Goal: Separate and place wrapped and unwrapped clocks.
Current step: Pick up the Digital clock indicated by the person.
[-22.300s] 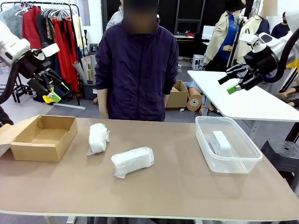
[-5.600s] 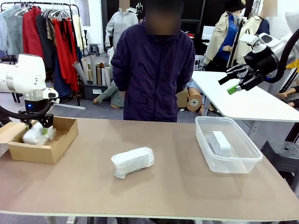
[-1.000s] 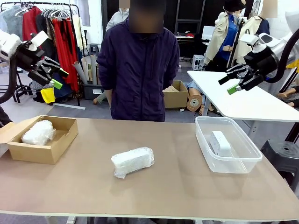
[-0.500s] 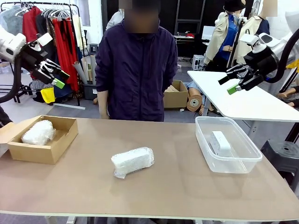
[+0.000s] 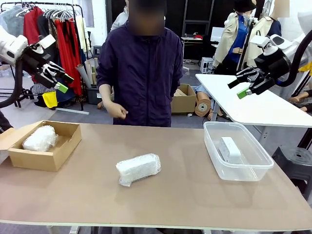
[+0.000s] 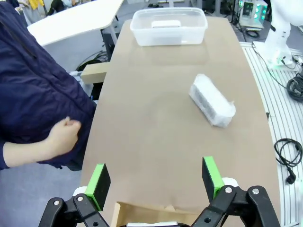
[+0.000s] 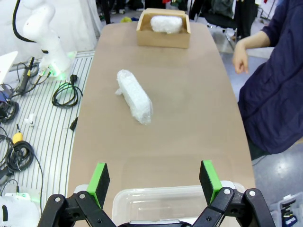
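One bubble-wrapped clock (image 5: 138, 168) (image 6: 211, 100) (image 7: 135, 96) lies alone near the middle of the table. A second wrapped clock (image 5: 40, 138) (image 7: 167, 22) rests inside the brown cardboard box (image 5: 61, 152) (image 7: 162, 38) at the left. The bare white clock (image 5: 229, 149) (image 6: 165, 24) lies in the clear plastic tub (image 5: 214, 164) (image 6: 142, 35) (image 7: 142, 203) at the right. My left gripper (image 5: 55, 76) (image 6: 155, 177) hangs open, high above the box. High at the right, my right gripper (image 5: 245, 84) (image 7: 154, 178) is open too, above the tub. Neither holds anything.
A person in a dark jacket stands at the far edge with a hand (image 5: 117, 111) (image 6: 63, 135) (image 7: 240, 60) raised over it. A white side table (image 5: 253, 105) stands behind the tub. Clothes racks and boxes fill the background.
Since 5.6 s ago my left gripper let go of the wrapped clock in the box and rose. In the last second the person's hand has come up to the table's far edge.
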